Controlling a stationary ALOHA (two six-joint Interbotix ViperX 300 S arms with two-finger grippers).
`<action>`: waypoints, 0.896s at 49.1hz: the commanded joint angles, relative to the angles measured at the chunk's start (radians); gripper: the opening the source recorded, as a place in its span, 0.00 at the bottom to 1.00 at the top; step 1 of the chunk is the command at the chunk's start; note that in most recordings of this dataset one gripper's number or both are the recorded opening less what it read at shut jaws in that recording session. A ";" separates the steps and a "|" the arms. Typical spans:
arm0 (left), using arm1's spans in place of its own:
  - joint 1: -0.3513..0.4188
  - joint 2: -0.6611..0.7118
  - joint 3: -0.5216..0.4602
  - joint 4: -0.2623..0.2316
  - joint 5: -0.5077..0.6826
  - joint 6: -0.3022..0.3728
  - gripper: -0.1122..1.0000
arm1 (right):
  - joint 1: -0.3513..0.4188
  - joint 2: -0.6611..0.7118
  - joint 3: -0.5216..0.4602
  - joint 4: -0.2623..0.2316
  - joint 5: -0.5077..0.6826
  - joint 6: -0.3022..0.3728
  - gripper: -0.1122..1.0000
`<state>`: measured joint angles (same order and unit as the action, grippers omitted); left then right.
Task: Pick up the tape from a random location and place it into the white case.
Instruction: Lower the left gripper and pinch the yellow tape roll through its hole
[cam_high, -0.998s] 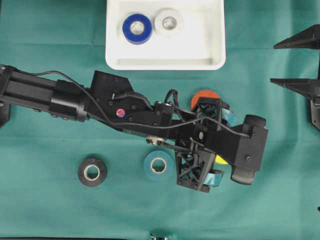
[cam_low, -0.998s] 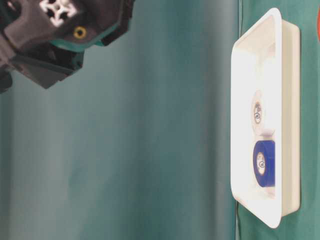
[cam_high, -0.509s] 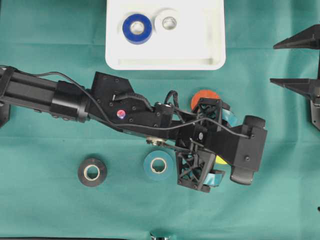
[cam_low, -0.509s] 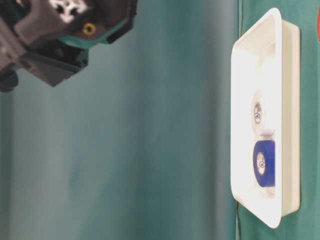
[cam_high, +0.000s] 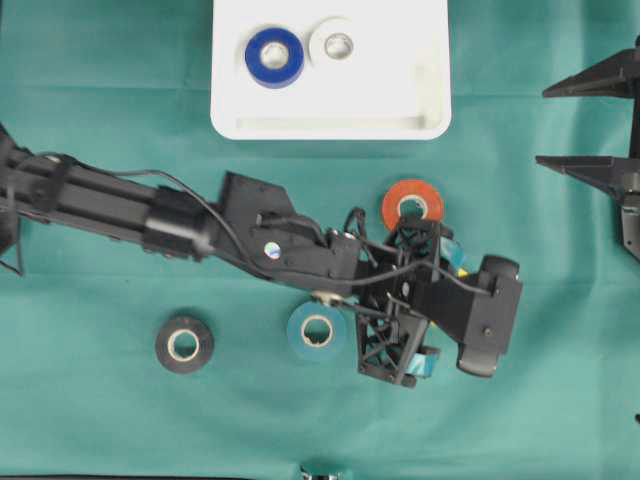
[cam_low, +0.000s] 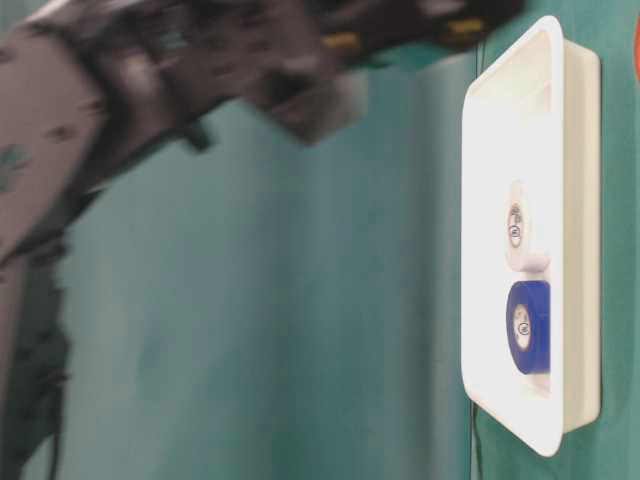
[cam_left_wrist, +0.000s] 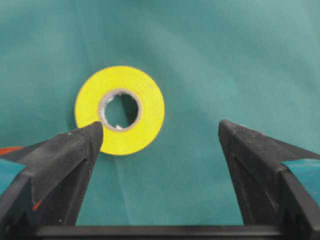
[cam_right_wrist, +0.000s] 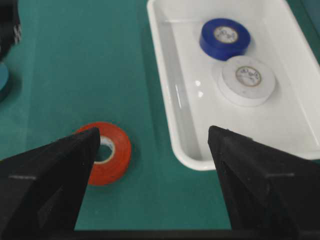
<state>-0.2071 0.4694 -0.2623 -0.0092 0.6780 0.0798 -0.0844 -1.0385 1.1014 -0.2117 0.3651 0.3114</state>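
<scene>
Everywhere green cloth (cam_high: 100, 420); white case (cam_high: 432, 110) near top edge.

Green cloth-covered table (cam_high: 120, 420), white case (cam_high: 430, 100) at its top edge, orange (cam_high: 411, 205), yellow (cam_left_wrist: 120, 116), teal (cam_high: 317, 330), black (cam_high: 184, 344) tape rolls

Overhead and right wrist views share the white case (cam_high: 330, 118).

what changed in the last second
The left arm has come down closer to the cloth: in the overhead view its body sits further right and lower, uncovering the orange roll. In the table-level view it now sweeps blurred across the frame. The left gripper stays open above the yellow roll, nothing held. The case, the blue, white, black and teal rolls haven't moved.
</scene>
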 joint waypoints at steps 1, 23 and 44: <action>-0.002 0.003 -0.014 0.003 -0.025 0.003 0.95 | -0.002 0.012 -0.009 0.002 -0.014 0.002 0.86; 0.018 0.127 -0.037 0.008 -0.095 0.025 0.95 | -0.003 0.023 -0.005 0.003 -0.018 0.002 0.86; 0.017 0.173 -0.067 0.008 -0.091 0.025 0.95 | -0.008 0.035 -0.002 0.003 -0.028 0.002 0.86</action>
<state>-0.1871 0.6642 -0.3053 -0.0046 0.5890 0.1058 -0.0890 -1.0124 1.1106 -0.2102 0.3467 0.3114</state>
